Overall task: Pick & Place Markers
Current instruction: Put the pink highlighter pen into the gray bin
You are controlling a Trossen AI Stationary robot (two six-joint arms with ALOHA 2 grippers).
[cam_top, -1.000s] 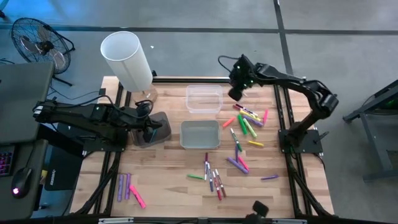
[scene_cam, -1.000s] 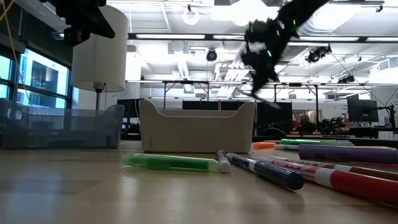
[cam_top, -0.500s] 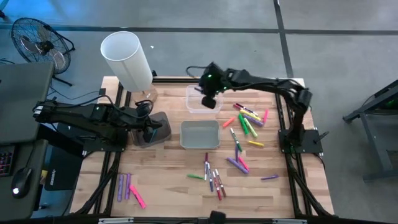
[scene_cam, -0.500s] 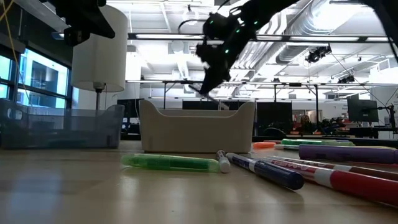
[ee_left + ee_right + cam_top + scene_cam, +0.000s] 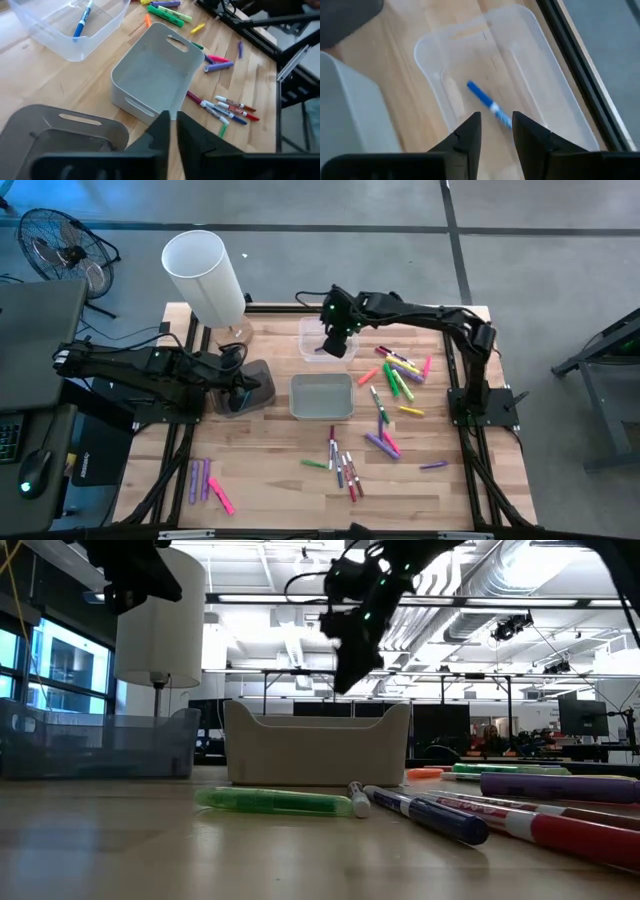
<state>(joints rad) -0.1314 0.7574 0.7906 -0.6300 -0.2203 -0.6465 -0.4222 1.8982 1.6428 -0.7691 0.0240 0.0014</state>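
Observation:
My right gripper (image 5: 335, 343) hovers open above the clear plastic bin (image 5: 306, 326) at the far middle of the table. One blue marker (image 5: 489, 104) lies on that bin's floor, below the fingers and apart from them; the left wrist view shows the marker (image 5: 82, 20) too. Many markers (image 5: 395, 375) lie scattered right of the bins, more (image 5: 345, 465) near the near edge, and a few purple and pink ones (image 5: 205, 480) at the near left. The grey bin (image 5: 296, 396) stands in front of the clear one. My left gripper (image 5: 173, 131) waits shut at the left.
A tall white cylinder (image 5: 205, 275) stands at the far left corner. A dark grey bin (image 5: 255, 377) lies under the left gripper. In the low view a green marker (image 5: 275, 800) and others lie before the grey bin (image 5: 318, 745). Bare wood lies between the bins and the near-left markers.
My right gripper has swung from above the scattered markers toward the table's left, over the clear bin. A thin marker hung below its fingers in the earlier low views; now it no longer shows there, and a blue marker lies in the bin.

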